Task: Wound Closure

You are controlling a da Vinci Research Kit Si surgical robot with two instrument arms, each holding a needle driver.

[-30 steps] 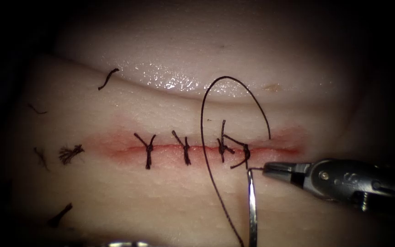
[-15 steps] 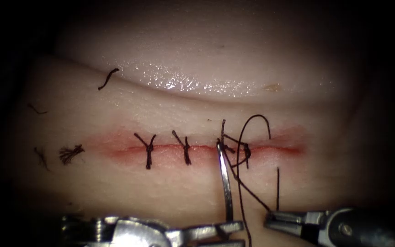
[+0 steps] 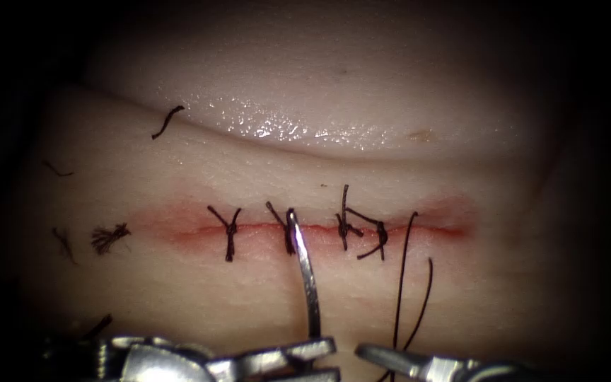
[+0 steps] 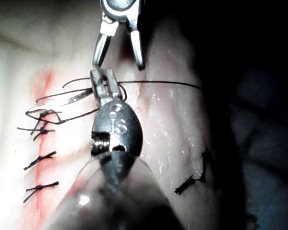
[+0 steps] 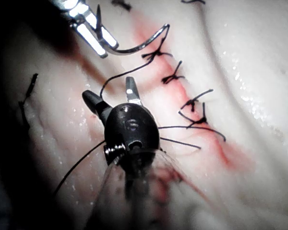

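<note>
The left tool (image 3: 298, 354) sits at the near edge, jaws clamped on the needle (image 3: 304, 272) at its near end, close to its point. The needle stands clear of the tissue (image 3: 178, 297), its thread end hanging over the cut (image 3: 319, 228) beside the second stitch (image 3: 288, 233) from the left, not buried as far as I can see. The right tool (image 3: 390, 359) is just right of the left one; in the right wrist view its jaws stand apart (image 5: 110, 98) around nothing, with the thread (image 3: 401, 283) running past them. That thread rises from the near edge to the right end of the cut, near the fourth stitch (image 3: 378, 237). Red fluid (image 3: 178, 230) stains the cut's edges, and cut ends (image 3: 107, 237) lie on the left. Handling, as a judgement: the needle is light, stiff, smooth steel (likely to swivel in the jaws if gripped off-flat), best held on the body back from the point, never on the tip. The thread is thin and limp, snags easily on the stitches, and should be pinched well away from the knots. The tissue is soft, wet and tears if tugged.
</note>
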